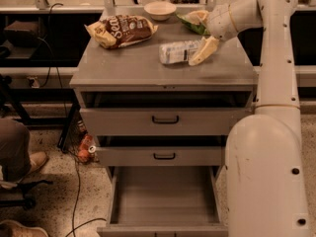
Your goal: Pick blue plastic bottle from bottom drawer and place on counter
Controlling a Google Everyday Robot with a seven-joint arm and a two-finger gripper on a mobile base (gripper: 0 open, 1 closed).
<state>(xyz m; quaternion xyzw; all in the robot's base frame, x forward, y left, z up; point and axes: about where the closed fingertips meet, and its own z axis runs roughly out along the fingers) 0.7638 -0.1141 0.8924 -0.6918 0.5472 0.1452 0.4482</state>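
Observation:
The blue plastic bottle lies on its side on the counter, right of centre, with its pale label facing up. My gripper is at the bottle's right end, low over the counter. It is open: the near finger rests against the bottle's right end and the far finger stands well behind it. The bottom drawer is pulled out below, and its flat grey floor is bare.
A brown snack bag lies at the counter's back left, a white bowl at the back centre, and a green snack bag behind the gripper. The two upper drawers are slightly ajar. A person's leg and cables are on the floor at left.

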